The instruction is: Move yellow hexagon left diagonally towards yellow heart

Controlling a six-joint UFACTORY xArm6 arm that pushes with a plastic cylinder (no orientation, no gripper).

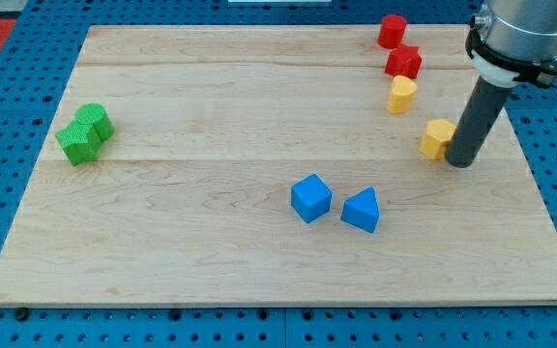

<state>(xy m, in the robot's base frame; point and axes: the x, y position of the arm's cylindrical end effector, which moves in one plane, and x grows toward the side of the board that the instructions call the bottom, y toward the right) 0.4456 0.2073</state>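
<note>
One yellow hexagon [438, 137] touching my tip [460, 162] on tip's left; yellow heart [401, 95] up-left; no claw.

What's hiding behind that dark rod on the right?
My tip stands against the yellow hexagon, covering its right edge. Behind the rod only wooden board shows; nothing else can be made out, though the covered strip stays unseen.

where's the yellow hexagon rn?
The yellow hexagon sits near the board's right edge in the camera view, just below and right of the yellow heart, with my tip right beside it on the view's right.
</note>
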